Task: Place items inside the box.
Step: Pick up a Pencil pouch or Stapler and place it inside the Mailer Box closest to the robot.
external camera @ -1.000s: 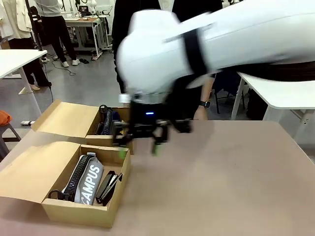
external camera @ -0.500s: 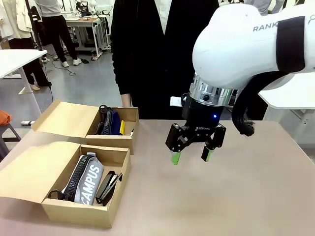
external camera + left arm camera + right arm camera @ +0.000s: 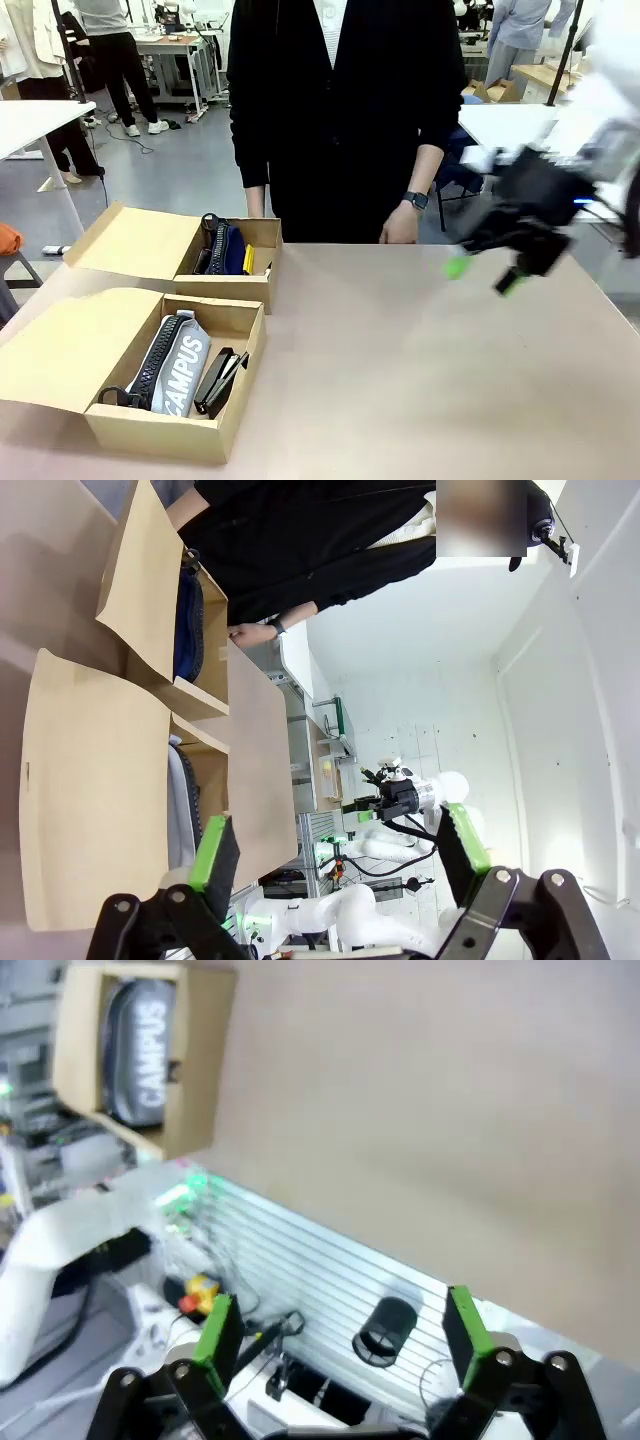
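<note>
Lying in the near box point(image 3: 170, 437), at the left front corner of the bench point(image 3: 420, 380): a grey pencil case point(image 3: 180, 365). Its long axis runs from the robot's side toward the person, with the far end leaning slightly right. White "CAMPUS" lettering follows that axis, reading from the near end to the far end. The zip edge faces left.

Black stapler point(image 3: 220, 378): same box, just beside the grey case on its right. It lies parallel to the case, between it and the box's right wall.

Far box point(image 3: 225, 290): just behind the near box. It holds a navy pencil case point(image 3: 228, 250) set on edge, long axis also front to back, with a black zip along its left side.

Utility knife point(image 3: 248, 260): far box, just right of the navy case. Only a yellow sliver shows, so which way its tip points cannot be told.

Both boxes have their lids open and folded out to the left.

Right claw point(image 3: 485, 273): blurred, above the far right part of the bench, well apart from both boxes. It is released, with the green pads spread and nothing between them.

Left claw point(image 3: 337, 852): released, fingers wide, nothing between them. Its wrist view shows both boxes sideways, close up.

Person: stands at the far side in black, one hand point(image 3: 400, 225) at the bench's far edge, a watch on that wrist.
</note>
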